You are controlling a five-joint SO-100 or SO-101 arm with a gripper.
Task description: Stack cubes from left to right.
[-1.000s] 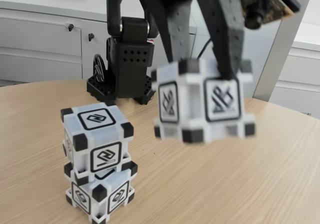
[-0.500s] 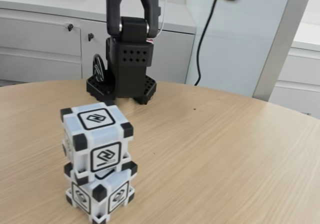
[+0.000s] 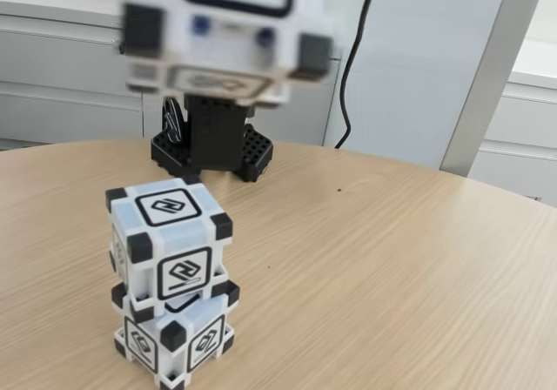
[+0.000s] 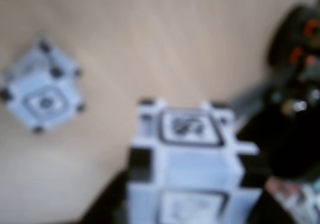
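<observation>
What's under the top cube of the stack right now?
Under the top cube sits a second cube, resting on the wooden table. Their touching faces are hidden. The third cube hangs blurred above.

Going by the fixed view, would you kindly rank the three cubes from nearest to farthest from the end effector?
1. Carried cube: held aloft at top left, blurred; the end effector grips it in the wrist view.
2. Top cube of the stack: below it, lower left.
3. Bottom cube of the stack: on the table, underneath.
</observation>
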